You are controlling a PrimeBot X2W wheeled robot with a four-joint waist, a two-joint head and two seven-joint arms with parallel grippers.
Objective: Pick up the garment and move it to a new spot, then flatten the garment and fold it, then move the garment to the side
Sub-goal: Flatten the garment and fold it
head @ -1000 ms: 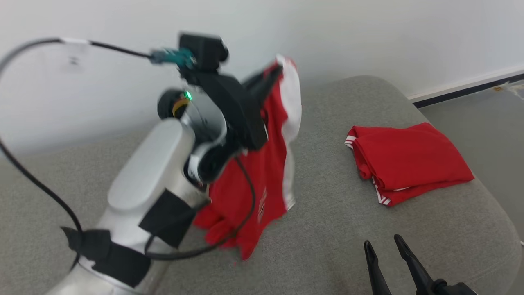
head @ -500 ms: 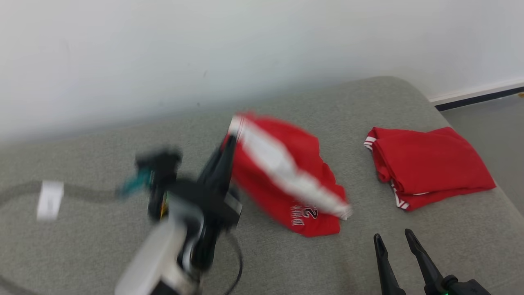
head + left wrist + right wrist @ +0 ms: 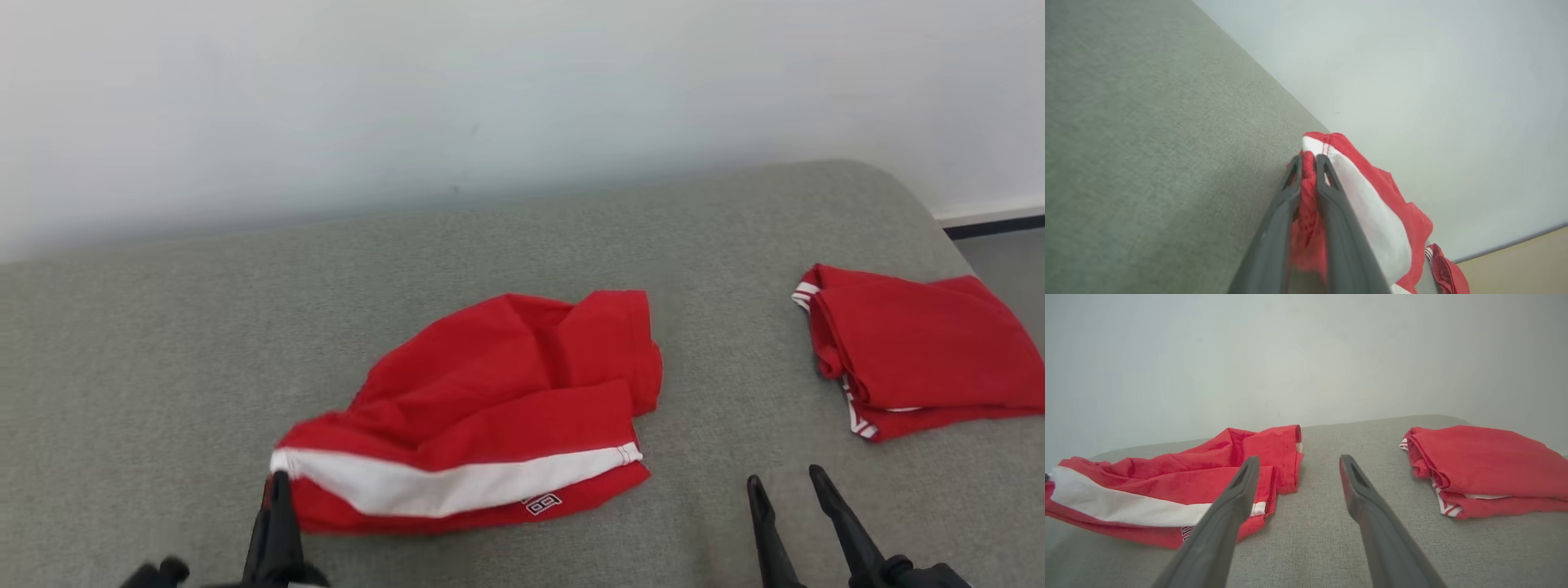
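— Far left: the left gripper (image 3: 1309, 160) is clamped on the garment (image 3: 490, 408), cloth bunched between its fingers (image 3: 1274, 228) at the white-striped corner.
— Where's the garment lying?
— Crumpled on the grey cushion (image 3: 163, 327), centre. To its right, the right gripper (image 3: 783, 478), fingers spread, empty. Furthest right, a folded red pile (image 3: 914, 351).
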